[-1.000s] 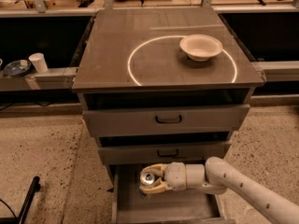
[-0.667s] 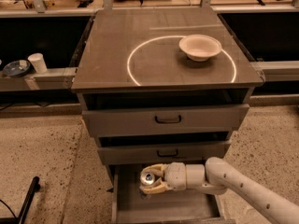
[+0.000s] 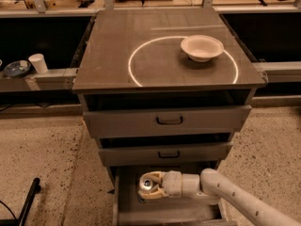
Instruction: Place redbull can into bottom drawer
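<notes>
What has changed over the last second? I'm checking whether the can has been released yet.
Nothing clear. The gripper stays shut on the can, held over the open bottom drawer; at most it has dipped slightly. The bowl on the cabinet top is where it was.
</notes>
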You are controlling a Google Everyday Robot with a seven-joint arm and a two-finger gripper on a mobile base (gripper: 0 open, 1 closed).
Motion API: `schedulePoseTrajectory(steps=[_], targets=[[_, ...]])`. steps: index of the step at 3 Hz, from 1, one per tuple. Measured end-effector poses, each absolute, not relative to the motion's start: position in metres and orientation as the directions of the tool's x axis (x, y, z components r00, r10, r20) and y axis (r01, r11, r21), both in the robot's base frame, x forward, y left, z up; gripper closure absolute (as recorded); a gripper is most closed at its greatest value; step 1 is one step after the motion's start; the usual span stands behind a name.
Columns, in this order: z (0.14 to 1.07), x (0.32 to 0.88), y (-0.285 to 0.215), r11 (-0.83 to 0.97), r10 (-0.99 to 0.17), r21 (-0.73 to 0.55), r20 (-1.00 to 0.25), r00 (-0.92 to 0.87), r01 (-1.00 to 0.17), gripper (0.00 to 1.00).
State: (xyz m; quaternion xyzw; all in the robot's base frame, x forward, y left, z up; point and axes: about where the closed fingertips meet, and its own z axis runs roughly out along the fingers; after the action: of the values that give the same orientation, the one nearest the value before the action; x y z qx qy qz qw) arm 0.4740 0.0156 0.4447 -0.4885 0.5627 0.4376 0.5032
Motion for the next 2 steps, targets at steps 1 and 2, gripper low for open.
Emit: schedulePoseTrajectory(steps=[1, 2], targets=[[0.388, 0.480, 0.025, 0.177, -0.163, 0.016, -0.986, -0.045, -0.984, 1.00], [0.361, 0.491, 0.040, 0.149, -0.175, 0.013, -0.984, -0.039, -0.989, 1.00]])
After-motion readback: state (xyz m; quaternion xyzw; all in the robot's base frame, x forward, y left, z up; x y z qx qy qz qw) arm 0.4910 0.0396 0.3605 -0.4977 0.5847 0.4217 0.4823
